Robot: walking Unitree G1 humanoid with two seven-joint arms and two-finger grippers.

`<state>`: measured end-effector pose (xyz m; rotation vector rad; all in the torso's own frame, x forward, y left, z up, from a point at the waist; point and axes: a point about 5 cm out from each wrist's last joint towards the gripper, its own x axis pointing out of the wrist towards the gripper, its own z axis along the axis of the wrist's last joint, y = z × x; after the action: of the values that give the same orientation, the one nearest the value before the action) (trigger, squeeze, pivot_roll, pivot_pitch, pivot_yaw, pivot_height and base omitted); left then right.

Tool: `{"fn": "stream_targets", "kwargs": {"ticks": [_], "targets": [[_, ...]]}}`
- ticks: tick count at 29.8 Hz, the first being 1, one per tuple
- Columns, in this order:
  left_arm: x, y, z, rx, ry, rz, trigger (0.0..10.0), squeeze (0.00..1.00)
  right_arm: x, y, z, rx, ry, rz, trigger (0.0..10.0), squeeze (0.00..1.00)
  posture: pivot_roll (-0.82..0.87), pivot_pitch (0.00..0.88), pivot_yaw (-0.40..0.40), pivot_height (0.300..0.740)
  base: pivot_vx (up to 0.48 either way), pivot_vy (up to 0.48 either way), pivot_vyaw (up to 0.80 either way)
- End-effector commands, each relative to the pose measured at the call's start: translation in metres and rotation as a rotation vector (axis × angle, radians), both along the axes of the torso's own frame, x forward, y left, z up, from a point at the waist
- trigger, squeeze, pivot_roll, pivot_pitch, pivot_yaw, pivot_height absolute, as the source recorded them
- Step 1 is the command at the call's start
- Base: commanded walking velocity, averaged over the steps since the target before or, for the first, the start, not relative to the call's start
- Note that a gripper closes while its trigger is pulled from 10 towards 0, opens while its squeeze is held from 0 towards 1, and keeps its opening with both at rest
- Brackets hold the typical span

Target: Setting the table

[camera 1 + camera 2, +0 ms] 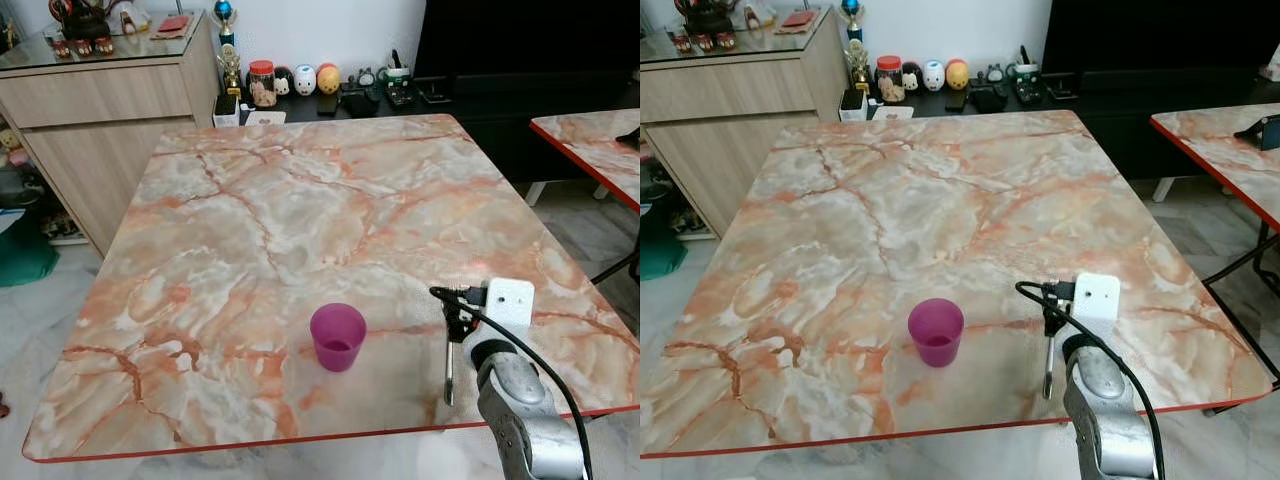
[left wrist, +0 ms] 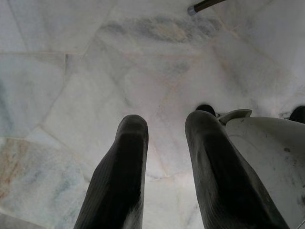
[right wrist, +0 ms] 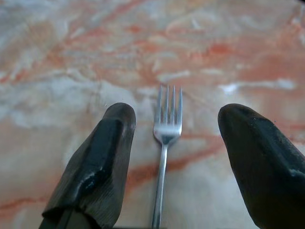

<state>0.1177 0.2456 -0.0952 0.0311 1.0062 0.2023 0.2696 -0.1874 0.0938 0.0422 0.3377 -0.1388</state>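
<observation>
R gripper (image 3: 174, 129) hangs over table (image 1: 300, 200) near front edge, fingers apart, holding nothing; fork (image 3: 164, 143) lies flat on top btwn them. Purple cup (image 1: 337, 337) stands upright just left of R arm. L gripper (image 2: 164, 138) w/ fingers apart, empty, over pale floor (image 2: 71, 71). Cabinet (image 1: 100, 110) at far left.
</observation>
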Motion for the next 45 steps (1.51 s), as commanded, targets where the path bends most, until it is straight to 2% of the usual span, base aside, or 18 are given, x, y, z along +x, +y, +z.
{"fn": "stream_targets", "kwargs": {"ticks": [1,3,4,9,10,11,12,28,36,45], "targets": [[-0.003,0.000,-0.001,0.003,0.020,-0.009,10.0,0.00,0.001,0.003,0.004,0.028,0.006,0.010,10.0,0.00,-0.07,0.000,0.013,0.732,0.000,0.000,0.00],[-0.003,0.000,-0.001,0.003,0.020,-0.008,10.0,0.00,0.003,0.008,0.005,0.040,0.006,0.044,10.0,0.00,-0.07,0.000,0.013,0.732,0.000,0.000,0.00],[-0.003,0.000,-0.001,0.003,0.020,-0.007,10.0,0.00,0.003,0.010,0.005,0.046,0.013,0.054,10.0,1.00,-0.06,0.000,0.010,0.732,0.000,0.000,0.00],[-0.003,0.000,-0.001,0.002,0.020,-0.006,10.0,0.00,0.003,0.014,0.002,0.040,0.045,0.071,10.0,1.00,-0.06,0.000,0.010,0.732,0.000,0.000,0.00],[-0.003,-0.001,-0.001,0.001,0.021,-0.007,10.0,0.00,0.003,0.016,0.002,0.056,0.052,0.085,10.0,0.33,-0.06,0.000,0.012,0.732,0.000,0.000,0.00],[-0.003,-0.001,-0.001,0.001,0.021,-0.007,10.0,0.00,0.004,0.017,0.002,0.067,0.057,0.091,10.0,0.33,-0.06,0.000,0.011,0.732,0.000,0.000,0.00],[-0.003,-0.001,-0.001,0.001,0.021,-0.007,10.0,0.00,0.004,0.017,0.002,0.066,0.058,0.090,10.0,0.00,-0.06,0.000,0.011,0.732,0.000,0.000,0.00],[-0.003,-0.002,-0.002,-0.005,0.019,0.000,10.0,0.00,0.010,0.008,0.000,0.076,0.097,-0.008,10.0,0.00,-0.06,0.000,0.006,0.732,0.000,0.000,0.00],[-0.003,-0.003,-0.002,-0.006,0.020,0.001,10.0,0.00,0.011,0.005,-0.011,0.075,0.173,-0.003,10.0,0.00,-0.06,0.000,0.002,0.732,0.000,0.000,0.00],[-0.003,-0.003,-0.002,-0.008,0.022,0.001,10.0,0.00,0.011,0.000,-0.017,0.066,0.203,-0.016,10.0,0.00,-0.06,0.000,0.000,0.732,0.000,0.000,0.00]]}}
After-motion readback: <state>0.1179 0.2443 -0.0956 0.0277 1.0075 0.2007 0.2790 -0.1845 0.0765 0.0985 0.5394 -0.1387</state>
